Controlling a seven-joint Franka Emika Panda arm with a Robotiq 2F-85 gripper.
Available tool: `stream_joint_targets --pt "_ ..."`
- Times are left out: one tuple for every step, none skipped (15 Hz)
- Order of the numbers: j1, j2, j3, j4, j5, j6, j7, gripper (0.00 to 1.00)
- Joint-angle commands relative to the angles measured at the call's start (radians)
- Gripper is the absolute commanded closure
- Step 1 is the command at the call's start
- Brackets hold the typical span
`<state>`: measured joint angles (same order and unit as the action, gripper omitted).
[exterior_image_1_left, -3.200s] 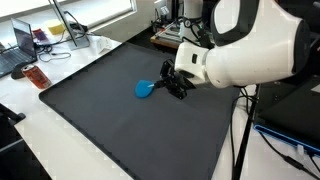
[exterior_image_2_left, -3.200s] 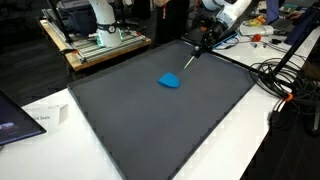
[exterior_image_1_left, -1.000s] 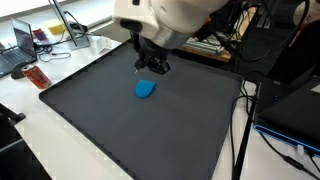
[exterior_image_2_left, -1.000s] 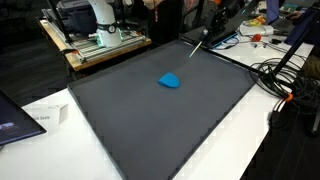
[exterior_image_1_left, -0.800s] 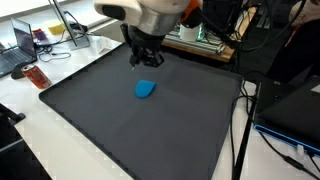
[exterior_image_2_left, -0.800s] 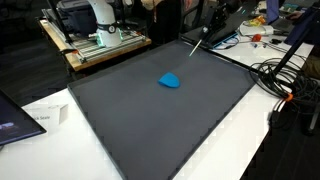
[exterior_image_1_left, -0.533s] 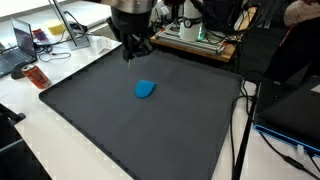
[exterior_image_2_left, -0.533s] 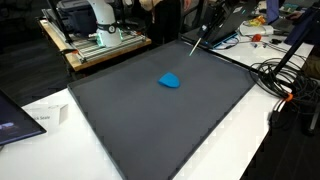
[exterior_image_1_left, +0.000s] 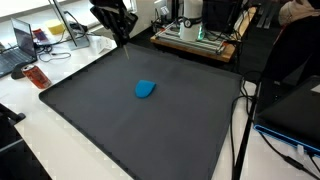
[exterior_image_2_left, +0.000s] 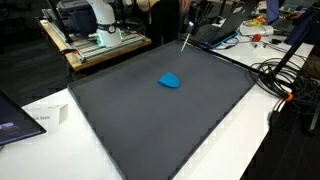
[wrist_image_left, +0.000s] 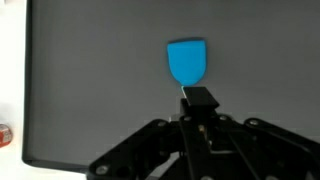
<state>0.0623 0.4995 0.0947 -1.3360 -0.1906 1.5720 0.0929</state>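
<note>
Lump (exterior_image_1_left: 146, 89): plain bright blue. Mat (exterior_image_1_left: 120, 125): flat dark grey, no pattern. Table (exterior_image_1_left: 45, 145): white. Claw (wrist_image_left: 200, 100): black. Stick (exterior_image_2_left: 185, 41) in it: pale.

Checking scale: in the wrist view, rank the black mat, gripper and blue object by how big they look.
1. black mat
2. gripper, holding a stick; nearness to the camera inflates it
3. blue object, clearly smallest

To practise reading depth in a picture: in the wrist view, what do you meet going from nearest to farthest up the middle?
Pincer → thin pale stick in its grip → blue object lying on the dark mat.
</note>
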Motion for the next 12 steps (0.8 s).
stream_joint_targets --pt "-0.074 -0.096 -0.013 -0.128 0.142 0.043 -0.145 0.97" --pt "-0.097 -0.107 -0.014 -0.146 0.184 0.048 -0.192 0.97" --pt "-0.117 -0.115 -0.018 -0.161 0.219 0.057 -0.227 0.97" --pt "-0.138 -0.12 -0.021 -0.174 0.257 0.059 -0.27 0.97" --pt "-0.156 -0.123 -0.026 -0.188 0.288 0.065 -0.307 0.97" --pt "-0.173 -0.122 -0.031 -0.198 0.319 0.066 -0.338 0.97" --pt "-0.191 -0.121 -0.036 -0.207 0.348 0.065 -0.371 0.97" --pt "-0.205 -0.119 -0.041 -0.217 0.373 0.066 -0.402 0.97" --pt "-0.221 -0.116 -0.045 -0.228 0.399 0.069 -0.438 0.97" --pt "-0.235 -0.113 -0.049 -0.237 0.423 0.071 -0.468 0.97" --pt "-0.246 -0.11 -0.053 -0.249 0.445 0.075 -0.495 0.97" --pt "-0.259 -0.108 -0.057 -0.262 0.468 0.081 -0.524 0.97"
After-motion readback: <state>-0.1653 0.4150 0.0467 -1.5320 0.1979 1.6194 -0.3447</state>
